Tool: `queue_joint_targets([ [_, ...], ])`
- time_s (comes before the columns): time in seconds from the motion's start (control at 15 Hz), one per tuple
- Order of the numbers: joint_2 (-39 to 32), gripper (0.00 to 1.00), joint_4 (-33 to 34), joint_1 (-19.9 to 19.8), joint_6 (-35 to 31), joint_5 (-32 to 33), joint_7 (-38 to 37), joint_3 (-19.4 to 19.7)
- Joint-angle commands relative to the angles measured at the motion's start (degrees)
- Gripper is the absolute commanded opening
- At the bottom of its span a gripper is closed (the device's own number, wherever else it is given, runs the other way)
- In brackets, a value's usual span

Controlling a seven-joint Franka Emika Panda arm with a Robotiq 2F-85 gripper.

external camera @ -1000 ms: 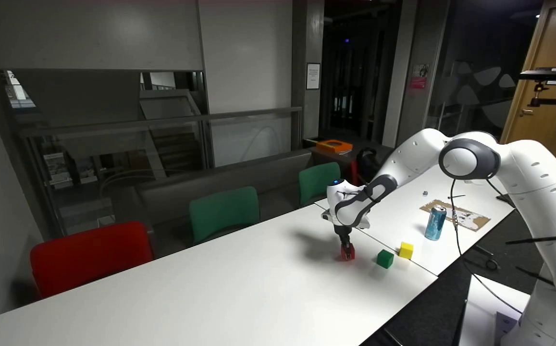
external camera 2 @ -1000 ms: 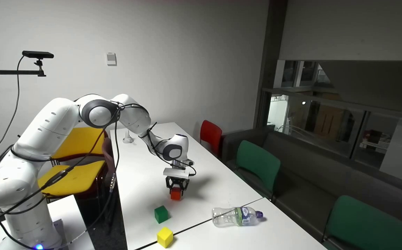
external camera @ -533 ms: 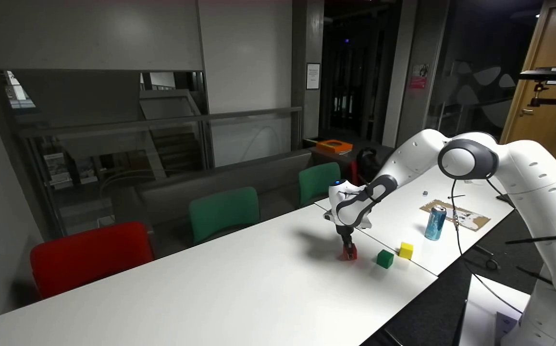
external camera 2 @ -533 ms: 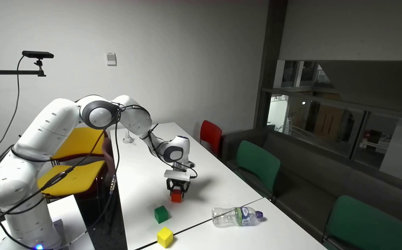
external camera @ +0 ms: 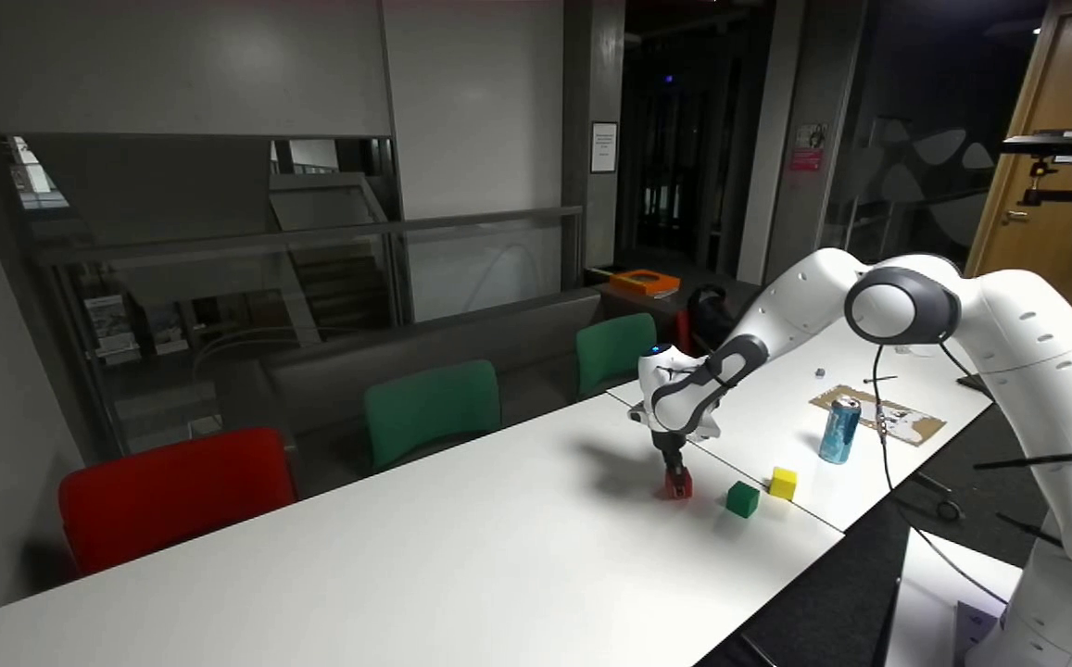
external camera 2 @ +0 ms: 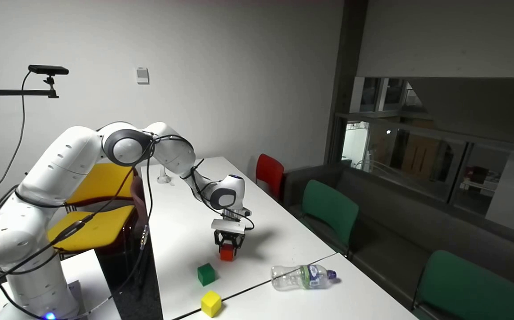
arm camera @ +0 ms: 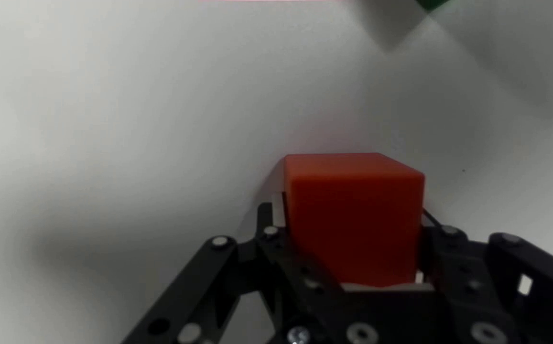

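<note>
A red block (arm camera: 352, 220) is pinched tight by the gripper (external camera 2: 228, 252) and, if swung low, could be knocked into the green block (arm camera: 431, 4) at wrist-view one o'clock.

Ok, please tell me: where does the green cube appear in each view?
In an exterior view: green cube, right of centre, lower half.
In an exterior view: green cube, left of centre, near the bottom.
Wrist view: green cube, only a corner, top edge, right of centre.
Shared landmark: red cube, held in the pincer.
</note>
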State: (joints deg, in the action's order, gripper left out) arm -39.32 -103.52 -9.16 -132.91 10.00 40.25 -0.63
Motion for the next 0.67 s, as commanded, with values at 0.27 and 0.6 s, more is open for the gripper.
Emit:
queue_joint_targets([
  [0.27,-0.3,0.31,-1.4,-3.0,-2.1,-1.4,3.5,-1.2],
  [0.6,0.2,0.31,-3.7,-3.7,-8.6,-0.6,4.0,-1.2],
])
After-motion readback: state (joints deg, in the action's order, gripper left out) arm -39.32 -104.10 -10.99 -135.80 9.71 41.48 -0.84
